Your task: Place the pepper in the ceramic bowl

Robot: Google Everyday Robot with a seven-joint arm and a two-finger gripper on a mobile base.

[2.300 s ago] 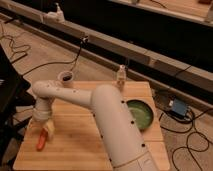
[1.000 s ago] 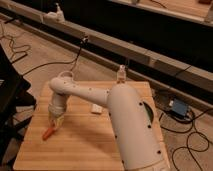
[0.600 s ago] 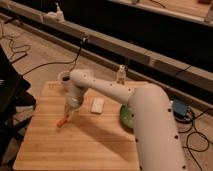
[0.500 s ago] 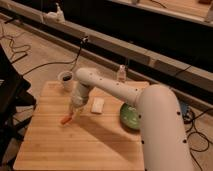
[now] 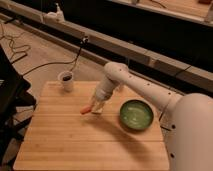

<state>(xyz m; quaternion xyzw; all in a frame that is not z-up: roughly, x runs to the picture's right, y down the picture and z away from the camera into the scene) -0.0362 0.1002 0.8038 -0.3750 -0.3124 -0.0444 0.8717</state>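
the gripper hangs over mid-table, clamped on the pepper, whose long axis pokes toward nine o'clock, while the green bowl waits near, at three o'clock.

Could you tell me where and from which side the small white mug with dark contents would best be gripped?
Probably across the rim of the small white mug with dark contents, coming straight down from above. It stands upright near the far left corner of the wooden table, with bare wood around it, and no handle is discernible. The tool is currently shut on the slim orange-red pepper, left of the dark-green ceramic bowl.
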